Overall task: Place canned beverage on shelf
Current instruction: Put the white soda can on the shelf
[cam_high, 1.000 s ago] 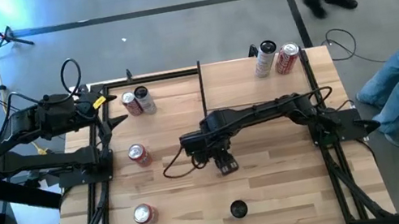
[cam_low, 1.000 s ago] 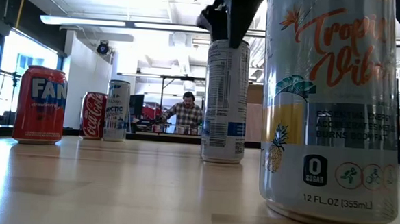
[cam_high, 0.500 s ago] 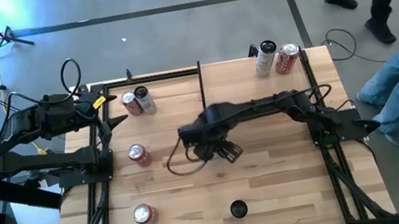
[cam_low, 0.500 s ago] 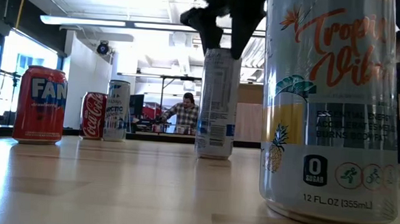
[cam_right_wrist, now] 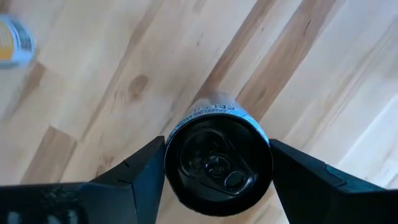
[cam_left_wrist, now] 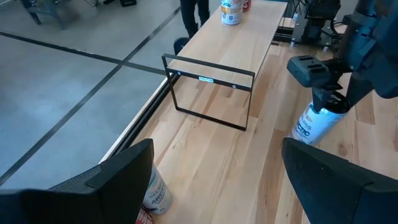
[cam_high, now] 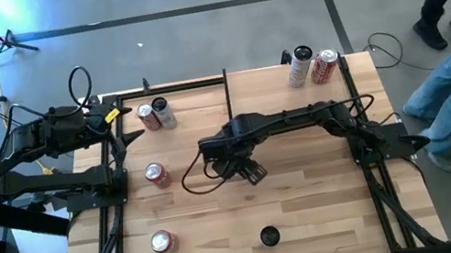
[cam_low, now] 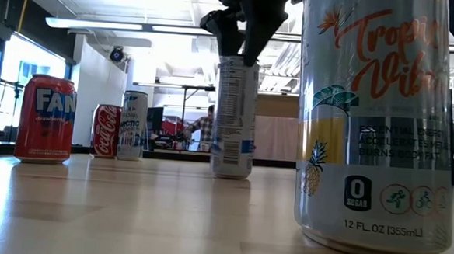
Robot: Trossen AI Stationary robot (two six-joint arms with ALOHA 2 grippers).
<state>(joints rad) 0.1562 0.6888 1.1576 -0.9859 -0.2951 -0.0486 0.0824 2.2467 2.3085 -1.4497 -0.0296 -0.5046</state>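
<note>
Slid can leftward since a second ago, my right gripper pinching its top, keeping it upright mid-table. Shelf well apart. My left gripper spread, waiting at table edge.

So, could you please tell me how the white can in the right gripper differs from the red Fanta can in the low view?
The white can is tall and slim; the Fanta can is short and wide. The white can is clamped at its top by the right gripper; the Fanta can stands free, untouched. The white one sits nearer the table's middle, the Fanta toward the left side. Both are upright.
</note>
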